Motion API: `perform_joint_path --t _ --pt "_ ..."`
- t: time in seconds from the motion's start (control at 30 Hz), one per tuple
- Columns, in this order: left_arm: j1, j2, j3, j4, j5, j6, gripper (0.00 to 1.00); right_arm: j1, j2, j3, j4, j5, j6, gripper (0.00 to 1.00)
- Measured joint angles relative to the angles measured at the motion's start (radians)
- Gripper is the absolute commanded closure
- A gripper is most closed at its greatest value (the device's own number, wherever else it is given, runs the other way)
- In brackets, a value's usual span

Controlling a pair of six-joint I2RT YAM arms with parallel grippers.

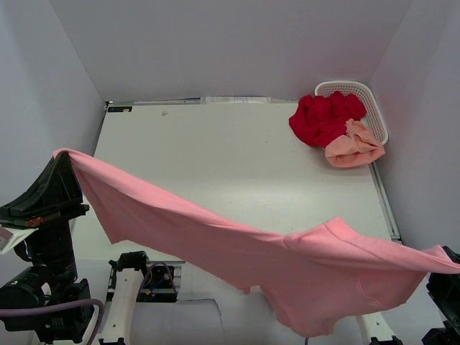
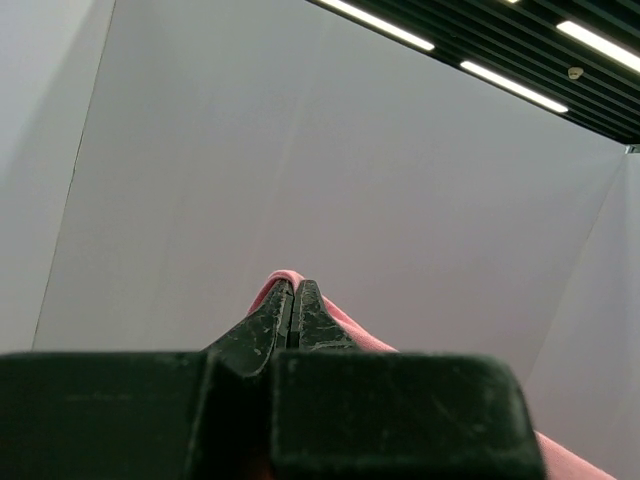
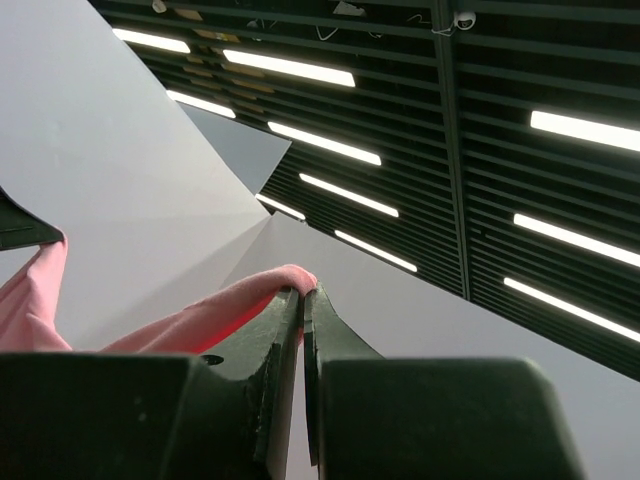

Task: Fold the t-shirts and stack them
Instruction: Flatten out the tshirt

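Top external cuts off right claw [image 3: 303, 292] holding pink t-shirt [image 1: 215, 241].

Medium pink cotton t-shirt [image 1: 287, 259] spans from left gripper [image 2: 293, 285] to right gripper [image 3: 303, 292], above white table [image 1: 215, 151]. Well ahead of right gripper (far corner): deep red cotton t-shirt [image 1: 323, 118] partly in white perforated plastic basket [image 1: 374, 108], pale peach-salmon cotton t-shirt [image 1: 354, 147] touching its near side.

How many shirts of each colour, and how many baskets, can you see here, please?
Pink shirt: 1
Red shirt: 1
Peach shirt: 1
Basket: 1
Total: 4
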Motion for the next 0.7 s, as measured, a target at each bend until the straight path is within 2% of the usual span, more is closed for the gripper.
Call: perform_joint_path --t 0.33,0.47,0.7 --pt "0.0 -0.008 -0.069 0.006 -0.021 -0.007 1.0 -0.001 0.0 -0.081 0.027 0.005 0.031 0.92" --pt "0.0 -0.019 -0.157 0.015 -0.04 -0.01 1.0 -0.001 0.023 -0.155 0.028 0.032 0.039 0.92" --pt "0.0 -0.011 -0.357 0.06 -0.1 -0.02 1.0 -0.001 0.189 -0.354 0.053 0.075 0.053 0.92"
